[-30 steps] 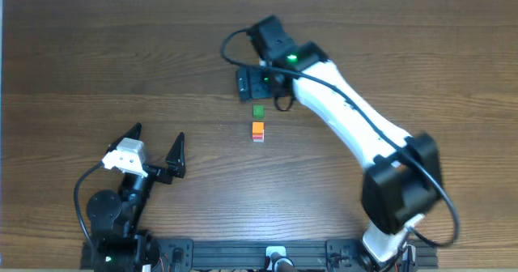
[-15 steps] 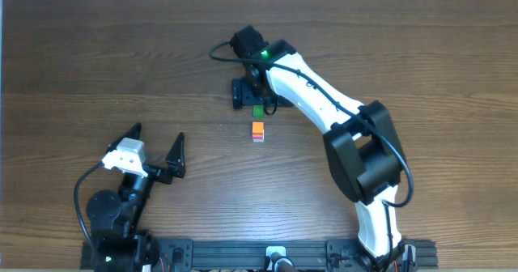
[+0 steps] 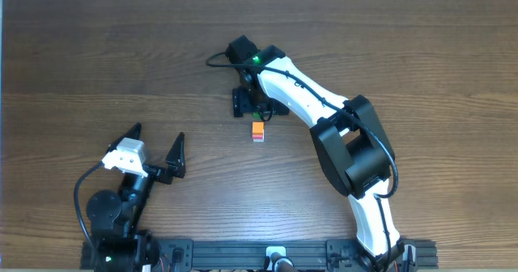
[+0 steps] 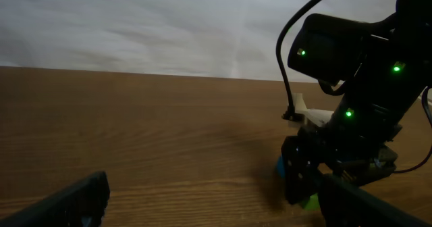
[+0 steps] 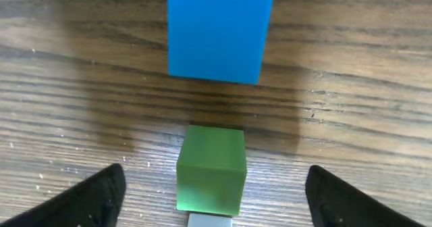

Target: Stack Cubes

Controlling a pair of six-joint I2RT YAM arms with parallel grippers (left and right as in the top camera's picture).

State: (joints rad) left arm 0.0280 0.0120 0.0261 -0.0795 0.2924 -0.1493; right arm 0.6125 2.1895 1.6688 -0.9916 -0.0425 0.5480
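Overhead layout of a wooden table [image 3: 81,61] with two arms based along the lower edge of the frame. The right arm [image 3: 301,90] rises from the lower right and bends across to the upper middle, where the right gripper [image 3: 257,104] sits. Its fingers [image 5: 94,196] are released and spread wide. In the right wrist view they flank the green cube [image 5: 210,178] on either side, and neither finger touches it. The green cube rests on the table surface. The blue cube [image 5: 219,28] also rests on the table, in line with the green cube and close to it, with a narrow strip of bare wood between the two.

In the top view the orange cube [image 3: 258,129] lies just below the right gripper, near the middle of the frame and apart from the fingers. A pale strip [image 3: 258,138] shows along its lower edge; what this strip is cannot be told.

The left gripper [image 3: 158,148] rests at the lower left of the top view, well apart from all three cubes. Its fingers are released and splayed, with nothing between them. The left wrist view looks across the table toward the right gripper, and slivers of blue and green show at its base.
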